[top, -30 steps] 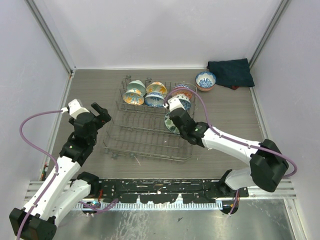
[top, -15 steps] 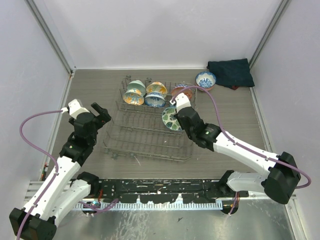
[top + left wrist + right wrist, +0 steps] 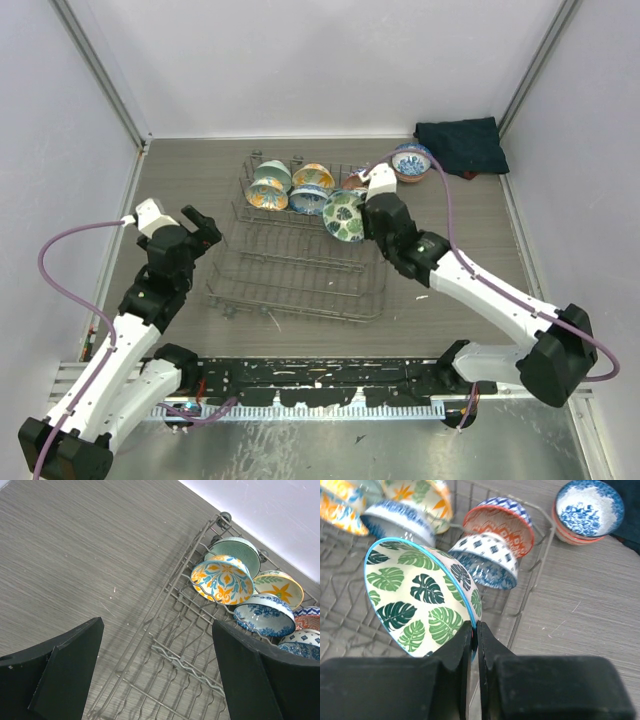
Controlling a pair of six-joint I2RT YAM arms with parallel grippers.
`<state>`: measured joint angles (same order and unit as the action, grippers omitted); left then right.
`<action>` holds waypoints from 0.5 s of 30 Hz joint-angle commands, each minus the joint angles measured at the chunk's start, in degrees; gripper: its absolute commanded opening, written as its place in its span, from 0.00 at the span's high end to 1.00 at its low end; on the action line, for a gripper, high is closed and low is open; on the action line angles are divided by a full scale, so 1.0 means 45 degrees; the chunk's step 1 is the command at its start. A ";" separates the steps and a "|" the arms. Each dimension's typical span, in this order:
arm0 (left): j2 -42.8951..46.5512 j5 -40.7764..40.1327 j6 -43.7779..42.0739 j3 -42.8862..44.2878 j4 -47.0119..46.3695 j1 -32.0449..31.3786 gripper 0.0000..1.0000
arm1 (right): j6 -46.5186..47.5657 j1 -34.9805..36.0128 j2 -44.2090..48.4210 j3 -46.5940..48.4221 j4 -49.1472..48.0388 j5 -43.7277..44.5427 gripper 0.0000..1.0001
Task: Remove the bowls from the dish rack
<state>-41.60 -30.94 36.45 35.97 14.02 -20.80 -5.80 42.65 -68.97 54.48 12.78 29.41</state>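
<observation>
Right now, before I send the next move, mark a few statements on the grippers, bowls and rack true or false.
1. The right gripper pinches the leaf bowl by its rim. True.
2. The left gripper is shut on a bowl. False: it is open and empty, beside the rack.
3. The rack is empty. False: several bowls stand at its far end.
4. A blue bowl sits outside the rack, near the cloth. True.
5. The leaf bowl lies flat on the table. False: it is held tilted on edge over the rack.
</observation>
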 commanded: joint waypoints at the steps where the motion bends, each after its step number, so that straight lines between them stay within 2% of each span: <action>1: 0.0183 -0.0214 -0.0130 0.0387 -0.0249 -0.0027 0.02 | -0.1517 -0.1623 -0.0396 0.1464 -0.1392 -0.1144 0.99; 5: 0.0232 -0.0215 -0.0130 0.0367 -0.0245 -0.0024 0.02 | -0.2187 -0.3327 -0.1267 0.2808 -0.1228 -0.2456 0.99; 12: 0.0239 -0.0195 -0.0130 0.0352 -0.0266 -0.0028 0.02 | -0.3719 -0.6018 -0.2911 0.4894 -0.0652 -0.3587 0.99; 15: 0.0224 -0.0200 -0.0130 0.0348 -0.0276 -0.0028 0.02 | -0.4454 -0.7265 -0.3780 0.5625 -0.0516 -0.4799 0.99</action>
<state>-41.28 -30.96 36.45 35.97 14.02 -20.80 -18.79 15.59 -83.35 73.67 12.62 14.87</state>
